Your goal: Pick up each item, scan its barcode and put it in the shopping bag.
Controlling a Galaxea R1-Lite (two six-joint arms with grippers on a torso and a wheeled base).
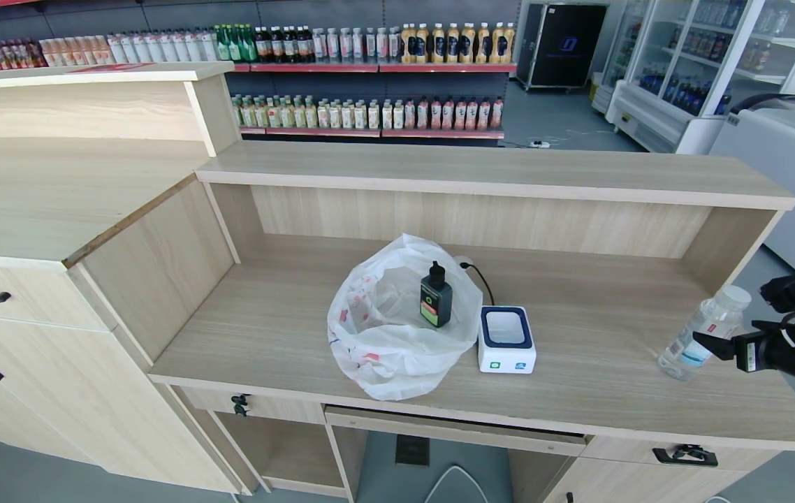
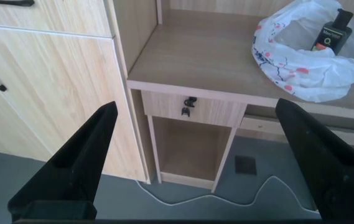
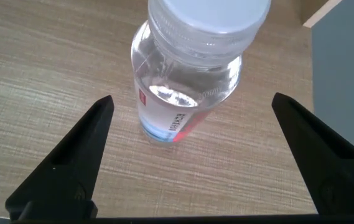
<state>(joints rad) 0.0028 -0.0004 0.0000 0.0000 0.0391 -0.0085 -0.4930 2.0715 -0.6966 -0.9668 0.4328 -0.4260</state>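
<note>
Store floor, shelves of bottled drinks (image 1: 369, 66) along back wall; light wood checkout counter (image 1: 286, 328) in front, raised ledge at rear. Mid-counter: crumpled white plastic shopping bag with red print (image 1: 383, 349), mouth open, dark bottle with green label and black cap (image 1: 436, 297) upright inside. Just beside bag, toward right: white square barcode scanner with blue-rimmed window (image 1: 506, 339), black cable (image 1: 481, 279) trailing behind it. Near counter's right end: clear plastic water bottle with white cap (image 1: 705, 332), standing, well apart from scanner. Right gripper (image 3: 192, 106) close to that bottle, black fingers spread wide, bottle just ahead between them, untouched. Left gripper (image 2: 195, 109) high before counter's left front, facing keyed drawer (image 2: 164, 106), fingers spread wide, holding nothing.
</note>
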